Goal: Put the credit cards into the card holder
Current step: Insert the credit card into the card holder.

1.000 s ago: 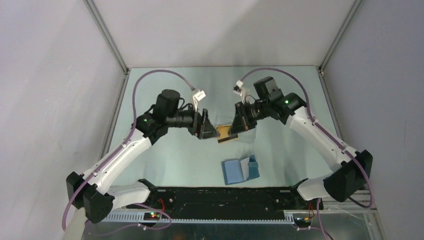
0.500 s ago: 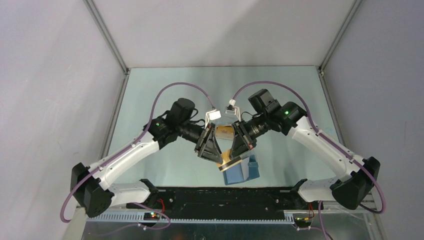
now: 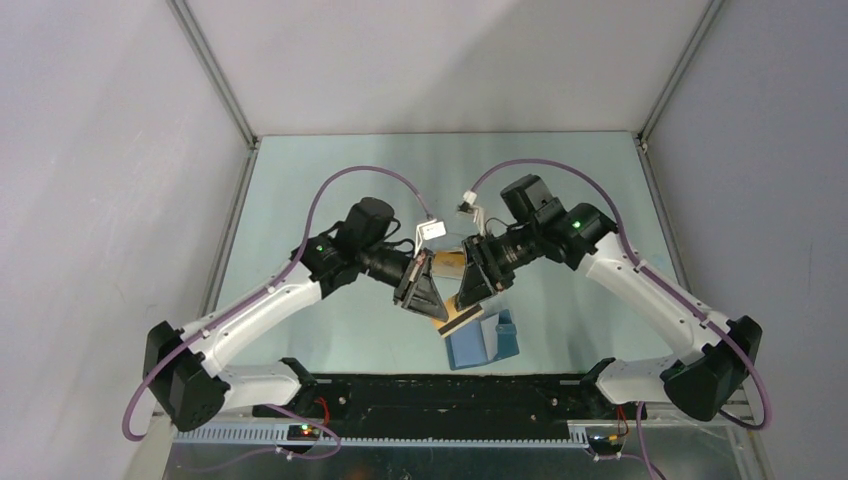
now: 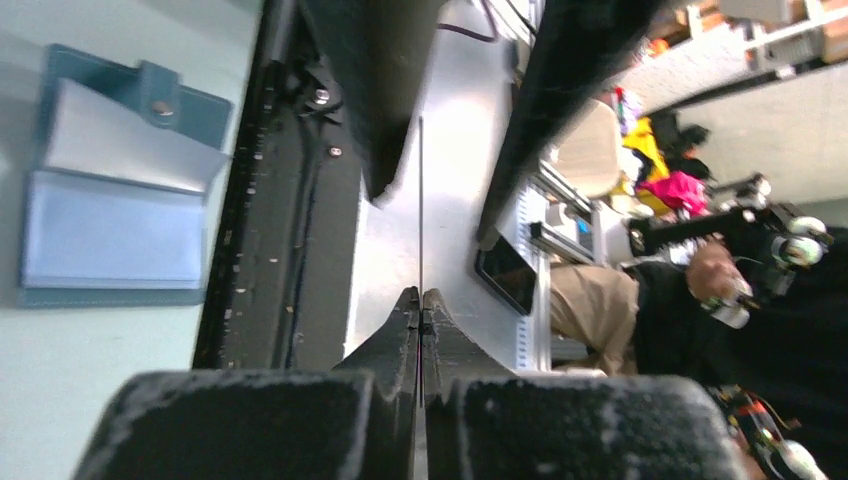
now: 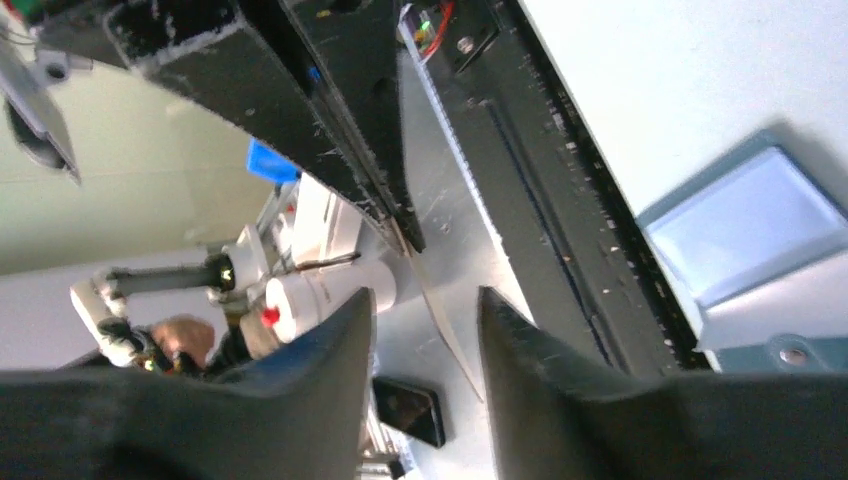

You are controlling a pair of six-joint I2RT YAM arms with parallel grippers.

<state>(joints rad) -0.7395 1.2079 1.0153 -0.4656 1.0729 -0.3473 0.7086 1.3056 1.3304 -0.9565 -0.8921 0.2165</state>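
Left gripper clenched on credit card, mid-air; right gripper jaws parted beside it. Card's long axis slants down toward open card holder on tabletop, just nearside.

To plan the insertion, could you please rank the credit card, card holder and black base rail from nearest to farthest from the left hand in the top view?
1. credit card: pinched in the left hand.
2. card holder: on the table, just right of it.
3. black base rail: along the near edge.
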